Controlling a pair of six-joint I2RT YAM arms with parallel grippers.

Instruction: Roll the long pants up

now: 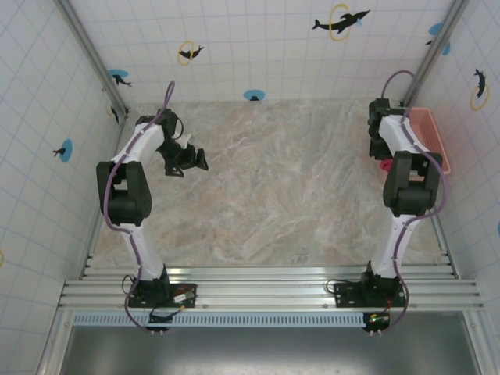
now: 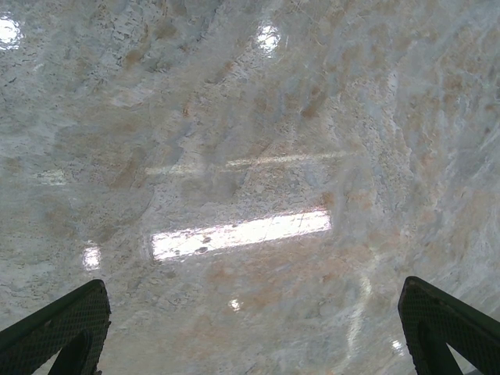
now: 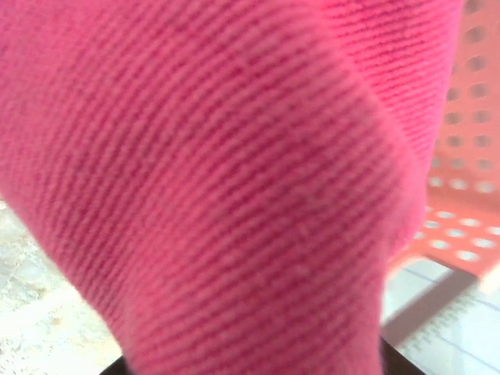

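You're at the fetching step: the long pants (image 3: 234, 195) drape over the right gripper (image 1: 383, 160), its jaws closed on the cloth. The left gripper (image 2: 254, 285) gapes wide, holding nothing. Next, you'd likely spread the cloth flat between both.

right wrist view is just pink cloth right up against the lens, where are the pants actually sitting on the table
Observer: From above, a small patch of the long pants peeks out under the right arm, at the table's far right beside the basket.
Operator: is the left gripper on them too
Observer: No. The left gripper hangs over bare table on the left side, well apart from the cloth.
Operator: open or shut
Observer: Open. The left wrist view has its fingers wide apart with nothing between them.
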